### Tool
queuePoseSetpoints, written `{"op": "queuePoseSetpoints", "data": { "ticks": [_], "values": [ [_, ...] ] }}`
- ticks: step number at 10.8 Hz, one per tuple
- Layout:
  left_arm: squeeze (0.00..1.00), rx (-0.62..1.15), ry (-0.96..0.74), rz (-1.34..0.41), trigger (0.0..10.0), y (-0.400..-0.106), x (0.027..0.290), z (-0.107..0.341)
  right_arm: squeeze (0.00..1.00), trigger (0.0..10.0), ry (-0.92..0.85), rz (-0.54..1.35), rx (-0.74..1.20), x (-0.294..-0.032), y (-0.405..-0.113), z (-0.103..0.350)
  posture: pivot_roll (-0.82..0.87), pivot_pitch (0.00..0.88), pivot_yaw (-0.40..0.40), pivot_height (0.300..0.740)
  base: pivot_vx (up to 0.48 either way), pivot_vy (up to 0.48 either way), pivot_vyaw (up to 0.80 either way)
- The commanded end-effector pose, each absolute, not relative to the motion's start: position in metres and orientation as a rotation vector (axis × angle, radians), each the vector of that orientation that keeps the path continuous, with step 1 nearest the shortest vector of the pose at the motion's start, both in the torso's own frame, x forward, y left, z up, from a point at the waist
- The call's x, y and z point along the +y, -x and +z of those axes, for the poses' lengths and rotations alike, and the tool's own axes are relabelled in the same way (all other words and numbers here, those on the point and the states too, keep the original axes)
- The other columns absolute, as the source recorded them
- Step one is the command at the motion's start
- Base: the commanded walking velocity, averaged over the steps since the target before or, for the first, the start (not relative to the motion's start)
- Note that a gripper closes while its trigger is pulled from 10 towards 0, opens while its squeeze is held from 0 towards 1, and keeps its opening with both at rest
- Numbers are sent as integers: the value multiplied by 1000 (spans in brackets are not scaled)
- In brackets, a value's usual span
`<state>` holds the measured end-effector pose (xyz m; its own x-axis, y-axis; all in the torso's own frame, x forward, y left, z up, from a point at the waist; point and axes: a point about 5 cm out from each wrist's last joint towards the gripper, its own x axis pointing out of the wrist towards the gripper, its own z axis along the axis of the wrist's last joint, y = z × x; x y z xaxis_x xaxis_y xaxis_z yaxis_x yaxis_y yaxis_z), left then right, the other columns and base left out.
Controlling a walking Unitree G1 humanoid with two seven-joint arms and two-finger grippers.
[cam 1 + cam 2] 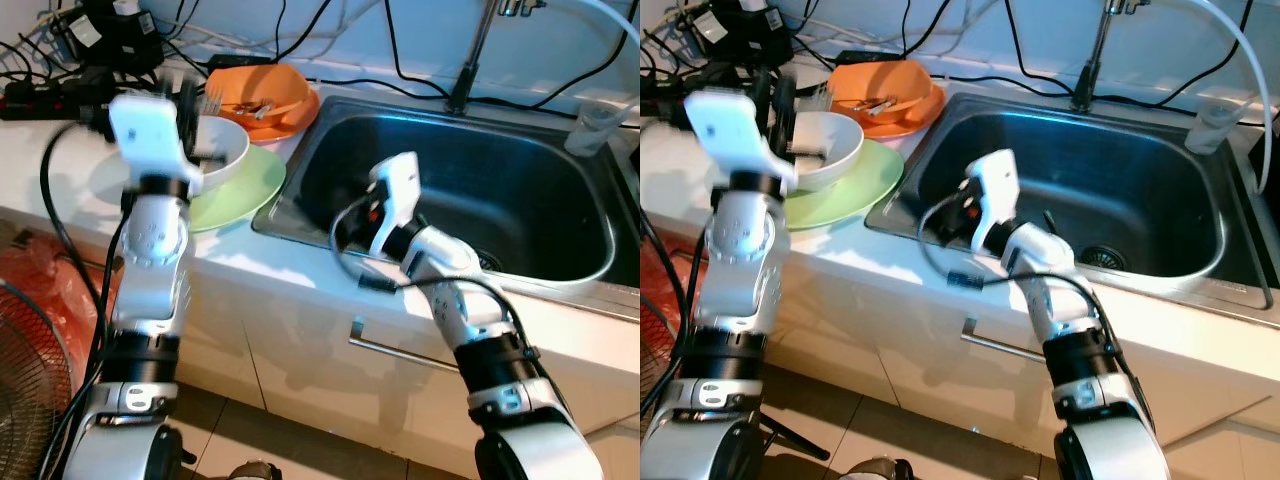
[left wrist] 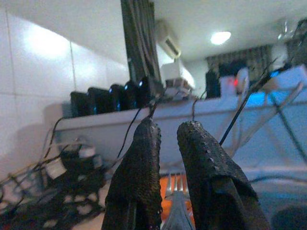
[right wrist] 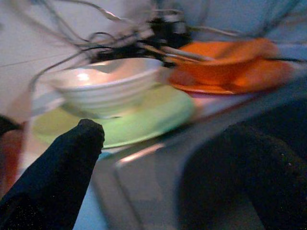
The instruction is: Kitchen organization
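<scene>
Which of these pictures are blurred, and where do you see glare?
Right wrist view: blurred overall; the white bowl and orange bowl look soft, and the right pincer is dark. Left wrist view: sharp on the fingers, with a bright ceiling lamp. Left eye view: the left pincer is slightly smeared, and light glares off the counter.

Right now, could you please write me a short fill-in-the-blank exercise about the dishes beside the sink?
1. The white bowl sits on the ____ plate.
2. The orange bowl stands nearer the wall, on an ____ plate.
3. The left gripper holds a ____ between its fingers.
4. The right gripper, fingers apart, hovers over the ____.

Missing words: green; orange; fork; sink
</scene>
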<state>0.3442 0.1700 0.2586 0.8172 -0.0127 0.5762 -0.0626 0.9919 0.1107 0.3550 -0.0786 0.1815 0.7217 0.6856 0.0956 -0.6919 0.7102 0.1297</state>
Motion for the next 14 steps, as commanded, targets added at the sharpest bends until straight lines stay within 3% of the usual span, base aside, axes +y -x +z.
{"op": "queuePoseSetpoints", "data": {
  "ticks": [1,3,4,8,9,10,11,12,13,14],
  "values": [
    [0,-649,-88,-31,0,-344,160,271,0,10000,-195,674,-66,-87,-363,187,53,26,20,740,0,0,0],
    [0,-618,82,-259,0,-341,132,271,0,10000,-295,483,-90,-107,-377,195,44,27,21,740,0,0,0],
    [0,-564,189,-321,0,-342,123,263,1000,10000,-358,412,-94,-117,-381,195,40,29,20,740,0,0,0],
    [0,-385,539,-477,0,-348,98,241,1000,10000,-483,331,-59,-122,-386,189,31,36,15,740,0,0,0],
    [0,-358,594,-496,0,-350,92,238,353,10000,-580,351,-39,-115,-386,188,27,39,13,740,0,0,0],
    [0,-342,605,-504,0,-351,88,235,0,10000,-724,392,-14,-108,-385,188,21,43,9,740,0,0,0],
    [0,-339,608,-506,0,-351,86,234,0,10000,-762,408,-8,-105,-385,189,20,44,8,740,0,0,0],
    [0,-327,613,-513,0,-350,83,233,0,10000,-674,431,-21,-101,-383,189,19,48,4,740,0,0,0],
    [0,-320,612,-501,0,-350,85,233,0,10000,-419,433,-43,-103,-381,188,16,52,0,740,0,0,0],
    [0,-312,611,-489,0,-351,87,231,0,10000,-271,440,-71,-107,-380,191,13,53,-3,740,0,0,0]
  ]
}}
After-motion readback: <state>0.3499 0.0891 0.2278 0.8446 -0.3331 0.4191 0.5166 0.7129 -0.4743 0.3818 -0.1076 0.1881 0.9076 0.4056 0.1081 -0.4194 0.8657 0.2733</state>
